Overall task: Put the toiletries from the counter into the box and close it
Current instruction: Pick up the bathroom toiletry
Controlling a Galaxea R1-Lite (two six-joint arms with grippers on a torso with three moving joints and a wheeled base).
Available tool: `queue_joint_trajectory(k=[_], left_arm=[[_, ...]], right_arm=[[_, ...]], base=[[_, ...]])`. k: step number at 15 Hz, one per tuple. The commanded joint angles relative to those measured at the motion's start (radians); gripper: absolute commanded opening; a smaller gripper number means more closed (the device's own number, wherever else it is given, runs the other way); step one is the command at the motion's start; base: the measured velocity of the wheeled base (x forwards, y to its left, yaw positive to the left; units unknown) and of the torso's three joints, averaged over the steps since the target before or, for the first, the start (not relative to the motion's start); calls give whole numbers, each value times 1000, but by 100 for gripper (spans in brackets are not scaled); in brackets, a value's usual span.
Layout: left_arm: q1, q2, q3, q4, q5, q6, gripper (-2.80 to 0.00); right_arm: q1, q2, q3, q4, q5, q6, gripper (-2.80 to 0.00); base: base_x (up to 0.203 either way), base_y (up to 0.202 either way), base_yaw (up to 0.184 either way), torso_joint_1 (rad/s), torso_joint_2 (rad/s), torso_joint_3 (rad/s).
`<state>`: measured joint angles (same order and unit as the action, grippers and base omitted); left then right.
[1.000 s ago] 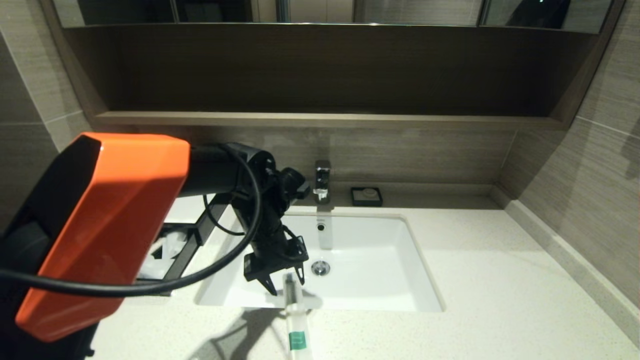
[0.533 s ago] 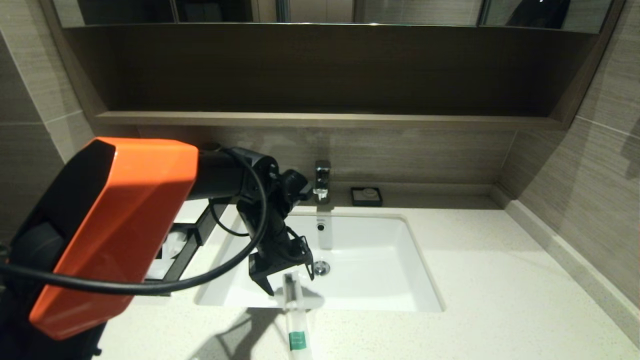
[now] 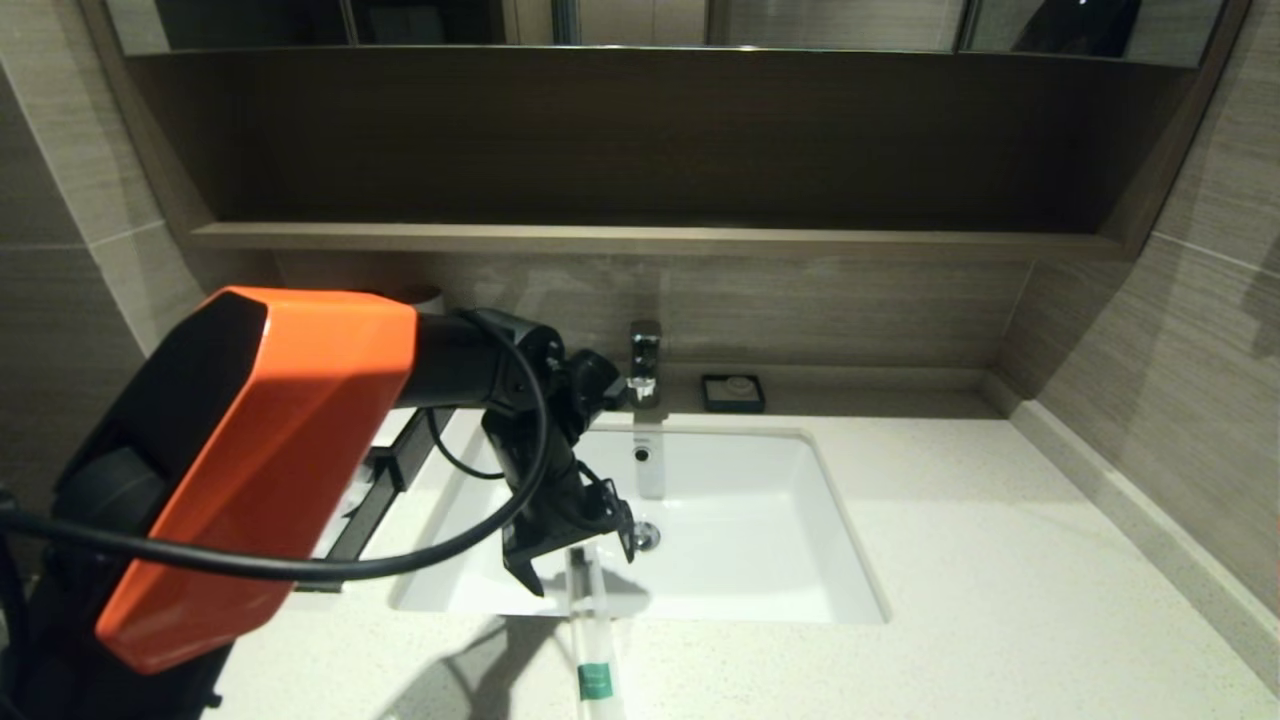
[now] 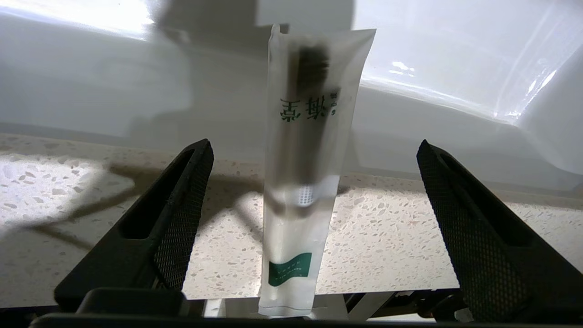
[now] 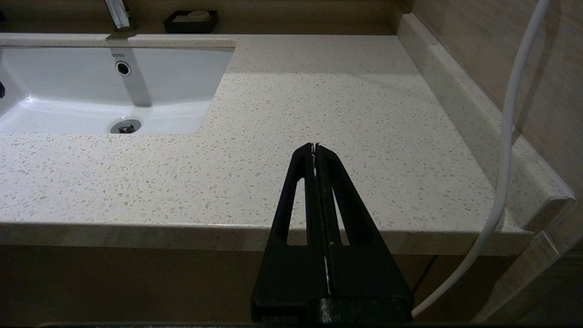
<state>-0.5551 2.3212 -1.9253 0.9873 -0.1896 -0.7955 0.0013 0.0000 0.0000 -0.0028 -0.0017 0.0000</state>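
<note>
One of the toiletries, a slim stick in a translucent white wrapper with a green label band (image 3: 592,640) (image 4: 303,182), lies on the counter (image 3: 1000,560) at its front. Its far end juts over the sink's front edge. My left gripper (image 3: 582,570) (image 4: 314,148) hangs open just above that end, a finger on each side and clear of the wrapper. The box (image 3: 372,505) shows only as a black edge left of the sink, mostly hidden by my left arm. My right gripper (image 5: 315,146) is shut on nothing at the counter's front right edge.
The white sink (image 3: 740,560) takes up the counter's middle, with a chrome tap (image 3: 645,375) and a small black soap dish (image 3: 733,393) behind it. A brown wooden shelf (image 3: 650,238) runs overhead. A wall and raised kerb (image 3: 1130,510) bound the right.
The left gripper's fingers have spread wider around the stick's end, and the arm has shifted slightly right. The stick has not moved.
</note>
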Motion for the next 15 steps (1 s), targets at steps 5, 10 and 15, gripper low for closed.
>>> queue_joint_trajectory(k=[5,10,15], left_arm=[[0,18,0,-18,-1,-3,0],[0,29,0,-34,-1,5,0],[0,29,0,-27,4,6,0]], right_arm=[[0,0,2,0,0,0,-280],[0,0,2,0,0,0,-280],[0,0,2,0,0,0,-280]], base=[[0,0,0,0,0,0],[0,0,0,0,0,0],[0,0,0,0,0,0]])
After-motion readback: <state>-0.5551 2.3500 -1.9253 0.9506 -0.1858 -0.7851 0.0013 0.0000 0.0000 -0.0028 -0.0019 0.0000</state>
